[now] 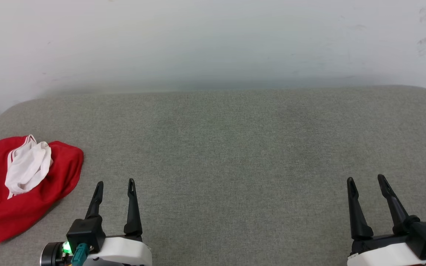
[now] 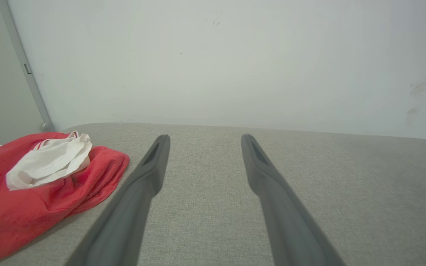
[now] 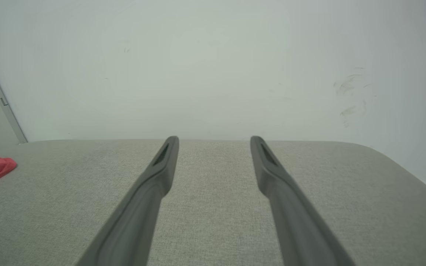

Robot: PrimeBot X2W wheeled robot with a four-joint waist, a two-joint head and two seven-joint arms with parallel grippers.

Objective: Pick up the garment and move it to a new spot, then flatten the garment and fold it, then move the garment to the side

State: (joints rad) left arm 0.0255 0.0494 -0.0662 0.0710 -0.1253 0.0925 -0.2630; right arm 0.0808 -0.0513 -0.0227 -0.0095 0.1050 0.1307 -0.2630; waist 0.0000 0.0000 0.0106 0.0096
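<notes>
In the head view the left gripper sits at 7 o'clock and the right gripper at 5 o'clock, well apart. Both point toward 12 o'clock, the right leaning slightly toward 11. Both have their jaws spread wide and empty.

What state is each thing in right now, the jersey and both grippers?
red jersey: crumpled in a heap, a white sleeve on top, lying on the grey cushion, not held.
left gripper: open, empty, beside the jersey but apart from it.
right gripper: open, empty, above the cushion.
</notes>
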